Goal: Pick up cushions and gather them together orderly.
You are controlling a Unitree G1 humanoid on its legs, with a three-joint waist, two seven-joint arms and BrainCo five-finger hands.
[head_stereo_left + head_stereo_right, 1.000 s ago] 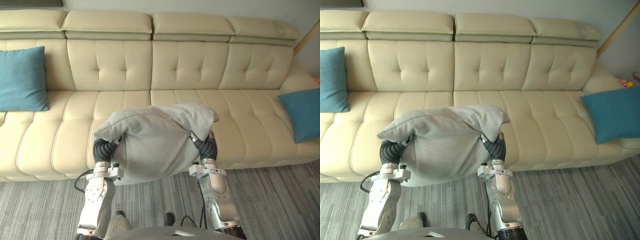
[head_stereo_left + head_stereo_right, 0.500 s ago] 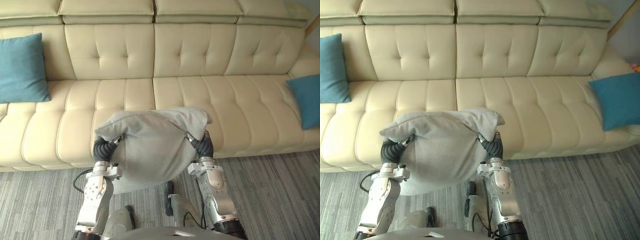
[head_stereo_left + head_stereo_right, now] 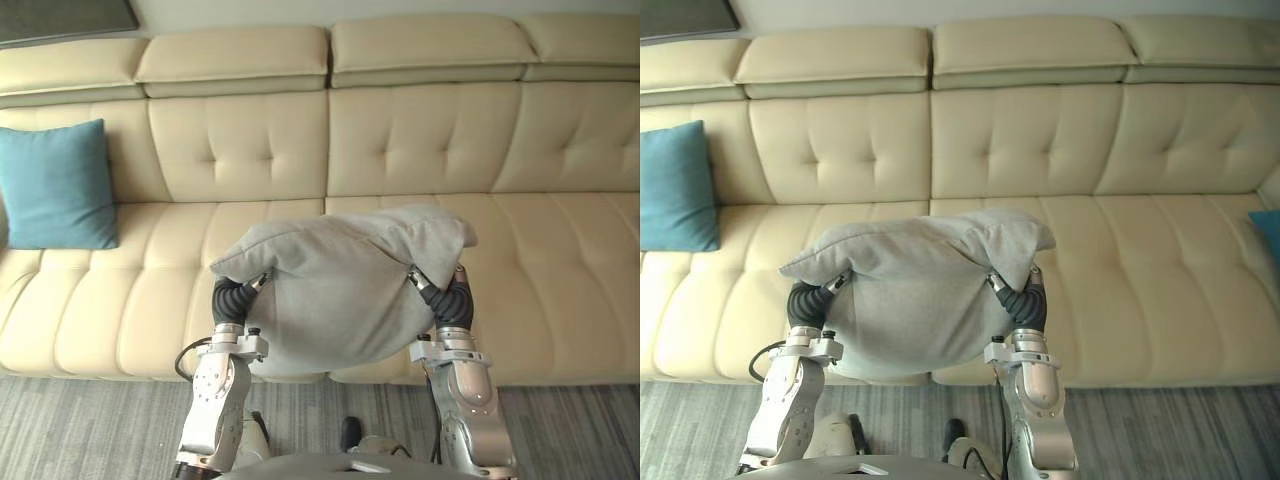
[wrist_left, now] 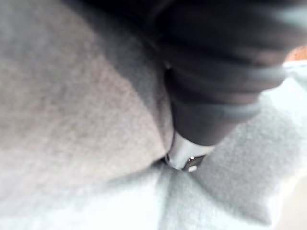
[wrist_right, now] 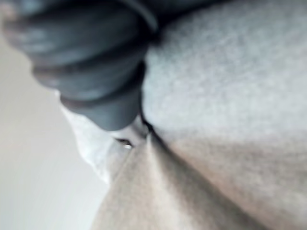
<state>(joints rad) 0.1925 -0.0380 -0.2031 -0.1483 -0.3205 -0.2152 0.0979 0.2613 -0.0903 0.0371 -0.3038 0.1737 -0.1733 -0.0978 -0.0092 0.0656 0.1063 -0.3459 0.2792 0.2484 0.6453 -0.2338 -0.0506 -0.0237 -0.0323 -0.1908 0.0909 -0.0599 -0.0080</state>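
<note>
A grey cushion hangs in front of me above the sofa's front edge, squeezed between my two hands. My left hand is buried in its left side, and my right hand in its right side, each with the dark ribbed cover and metal fingertips showing. In the left wrist view the cover presses into grey cloth; the right wrist view shows the same, cover against cloth. A teal cushion leans upright against the sofa back at the far left. Another teal cushion shows at the far right edge.
The long cream leather sofa spans the whole view, with bare seat between the two teal cushions. Grey striped carpet lies in front of it. A dark frame hangs on the wall at the upper left.
The whole picture has shifted, so the camera has moved: the right teal cushion has slid nearly out of sight. The grey cushion stays between both hands.
</note>
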